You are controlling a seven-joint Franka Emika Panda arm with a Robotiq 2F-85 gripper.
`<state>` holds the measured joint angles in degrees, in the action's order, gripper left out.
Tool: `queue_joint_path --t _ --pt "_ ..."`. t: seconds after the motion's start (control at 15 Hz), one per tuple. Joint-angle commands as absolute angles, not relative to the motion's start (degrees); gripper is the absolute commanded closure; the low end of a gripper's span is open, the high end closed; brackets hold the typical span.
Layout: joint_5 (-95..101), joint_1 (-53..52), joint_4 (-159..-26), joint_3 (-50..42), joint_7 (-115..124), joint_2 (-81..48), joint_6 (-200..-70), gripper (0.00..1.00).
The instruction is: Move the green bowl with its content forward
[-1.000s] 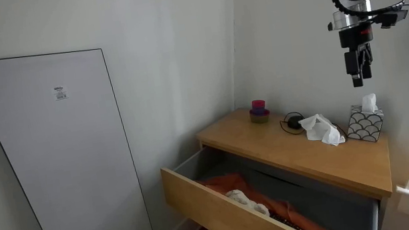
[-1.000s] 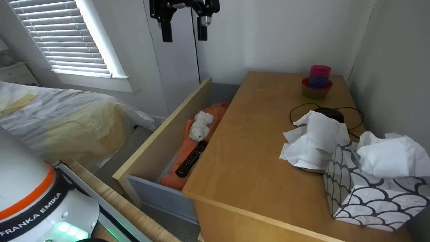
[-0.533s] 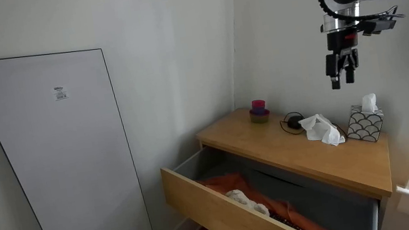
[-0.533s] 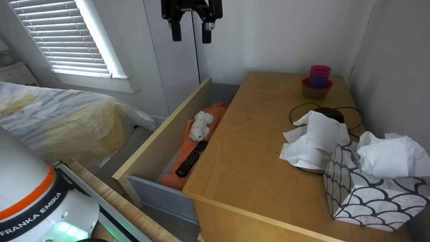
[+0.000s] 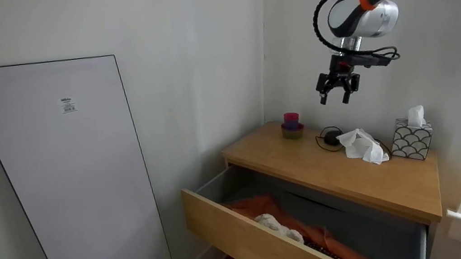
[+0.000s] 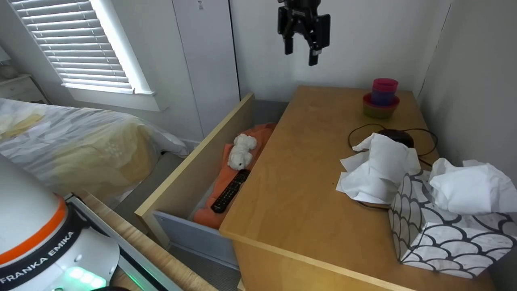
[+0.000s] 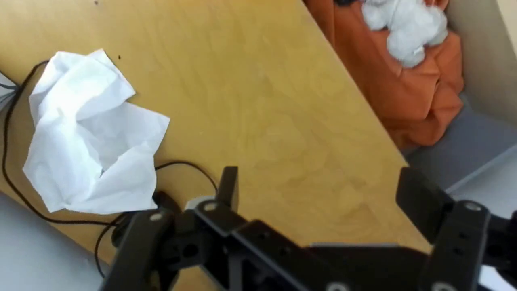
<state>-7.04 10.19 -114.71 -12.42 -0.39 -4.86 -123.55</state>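
Hanging above the light-brown wooden dresser (image 6: 299, 182): 1 black 2-fingered gripper (image 5: 335, 100), jaws wide apart, holding nothing; spread, presumably, to straddle a rim. Task piece: 1 round green bowl (image 6: 377, 113), plastic by its look, upright at 1 end of the dresser in both exterior views, apart from the gripper. Contents: apparently 1 red inner bowl (image 6: 366, 98), 1 tapered blue cup (image 6: 382, 98), 1 pink cup (image 6: 385, 85) uppermost. Nested probably to save room; so tall a stack calls for a slow, level move.
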Motion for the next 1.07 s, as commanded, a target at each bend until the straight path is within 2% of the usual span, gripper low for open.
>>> queue_joint_path --t 0.0,0.47,1.0 --pt "-11.8 13.1 -104.0 -13.2 4.8 -15.7 -126.0 0.00" --pt "-14.0 14.1 -94.6 -13.9 22.9 -27.2 -134.6 0.00" --pt "-12.7 14.1 -94.0 -13.8 25.6 -27.6 -133.9 0.00"
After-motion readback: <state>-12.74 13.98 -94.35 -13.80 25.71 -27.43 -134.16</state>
